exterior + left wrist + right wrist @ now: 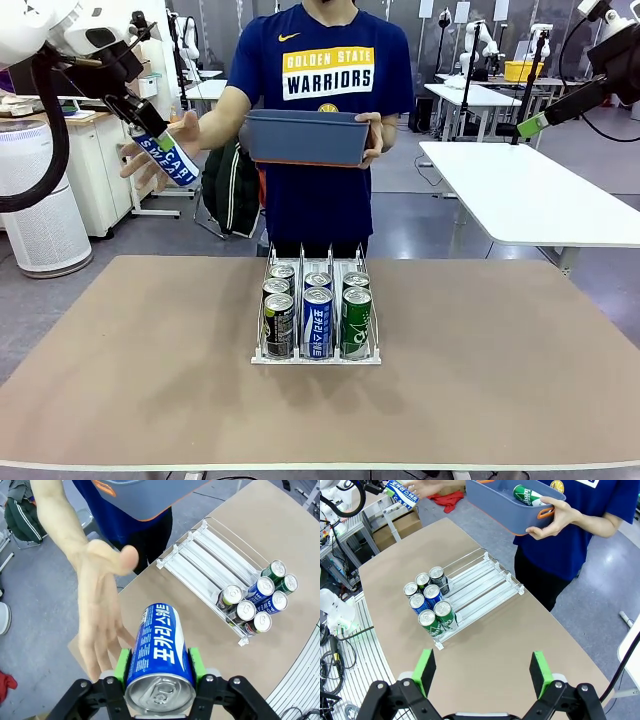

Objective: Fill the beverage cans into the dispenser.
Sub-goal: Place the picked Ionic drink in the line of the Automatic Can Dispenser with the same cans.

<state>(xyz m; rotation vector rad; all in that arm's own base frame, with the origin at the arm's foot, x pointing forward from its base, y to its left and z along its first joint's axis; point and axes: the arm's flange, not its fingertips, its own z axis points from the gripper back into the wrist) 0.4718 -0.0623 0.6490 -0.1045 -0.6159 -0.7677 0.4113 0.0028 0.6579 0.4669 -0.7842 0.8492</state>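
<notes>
Left claw (159,666): pinched a blue-and-white Pocari can (160,645) between its green pads, raised beyond the surface's (150,390) far left.
Hand (102,605): the person's, open, just beside that can; whether it touched could not be told.
Right claw (482,672): spread wide, nothing between its pads, high above the surface.
Rack (316,360): sat mid-surface, three lanes.
Seven cans (317,322): stood three in the left lane and two in each other lane at the rack's near end, dark, blue and green.
Bin (305,138): held in the person's other hand beyond the rack; a green can (527,495) lay inside.
</notes>
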